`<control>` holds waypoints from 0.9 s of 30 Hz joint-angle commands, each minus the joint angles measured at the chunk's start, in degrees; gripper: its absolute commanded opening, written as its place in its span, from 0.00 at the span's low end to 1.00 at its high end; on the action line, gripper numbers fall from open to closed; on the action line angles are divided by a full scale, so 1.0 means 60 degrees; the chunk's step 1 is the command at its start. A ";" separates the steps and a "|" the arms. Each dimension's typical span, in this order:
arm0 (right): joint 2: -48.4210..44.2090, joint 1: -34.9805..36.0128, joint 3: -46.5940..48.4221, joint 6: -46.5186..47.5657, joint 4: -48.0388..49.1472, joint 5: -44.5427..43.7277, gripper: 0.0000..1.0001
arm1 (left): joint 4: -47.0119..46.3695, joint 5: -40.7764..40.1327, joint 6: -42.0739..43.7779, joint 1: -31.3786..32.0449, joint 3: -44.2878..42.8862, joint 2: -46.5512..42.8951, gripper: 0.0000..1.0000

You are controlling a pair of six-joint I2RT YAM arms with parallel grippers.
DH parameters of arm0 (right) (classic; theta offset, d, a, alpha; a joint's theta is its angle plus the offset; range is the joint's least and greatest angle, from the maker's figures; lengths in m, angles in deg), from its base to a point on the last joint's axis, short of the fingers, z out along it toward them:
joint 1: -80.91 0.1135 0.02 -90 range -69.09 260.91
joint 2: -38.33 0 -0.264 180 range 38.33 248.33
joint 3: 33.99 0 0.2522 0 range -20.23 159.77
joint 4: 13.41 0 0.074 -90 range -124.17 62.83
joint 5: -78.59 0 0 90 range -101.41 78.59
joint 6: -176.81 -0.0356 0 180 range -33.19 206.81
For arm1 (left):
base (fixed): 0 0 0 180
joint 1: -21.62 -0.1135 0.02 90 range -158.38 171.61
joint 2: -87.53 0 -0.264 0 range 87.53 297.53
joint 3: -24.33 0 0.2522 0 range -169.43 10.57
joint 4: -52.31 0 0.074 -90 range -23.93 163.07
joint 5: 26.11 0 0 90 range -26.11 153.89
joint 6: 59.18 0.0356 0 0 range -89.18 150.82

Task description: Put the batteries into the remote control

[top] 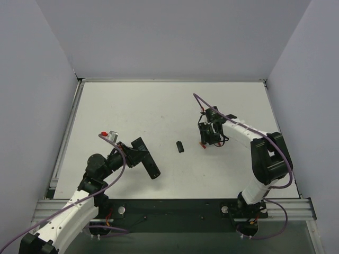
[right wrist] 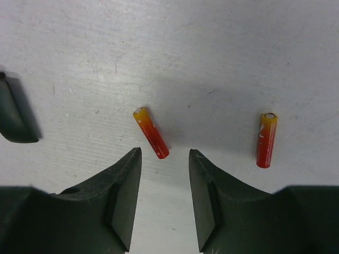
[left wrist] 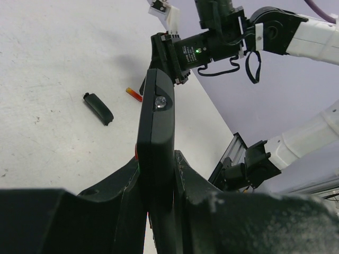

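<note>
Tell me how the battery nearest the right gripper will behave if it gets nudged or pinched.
The battery is a smooth cylinder lying flat on the table, so a sideways nudge would probably roll it. Its glossy wrap looks slippery; a pinch by the right gripper off its middle might squirt it out. It looks rigid, so it should not bend.

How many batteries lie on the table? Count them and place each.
2. One small red-and-yellow cylindrical battery lies on the white table just ahead of the open right hand; the other lies apart, to its right in that wrist view. Others may be hidden.
</note>
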State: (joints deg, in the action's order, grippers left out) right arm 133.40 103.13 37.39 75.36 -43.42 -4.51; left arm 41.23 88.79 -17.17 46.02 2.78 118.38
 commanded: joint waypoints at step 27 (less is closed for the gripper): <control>-0.0199 -0.0129 0.0518 0.0384 -0.0631 0.0228 0.32 | -0.1002 0.0478 -0.0279 -0.0010 -0.0078 0.0205 0.00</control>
State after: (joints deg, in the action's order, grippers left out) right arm 138.25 102.95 39.19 77.94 -45.06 -1.61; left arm 38.87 91.00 -18.52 46.02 3.15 119.91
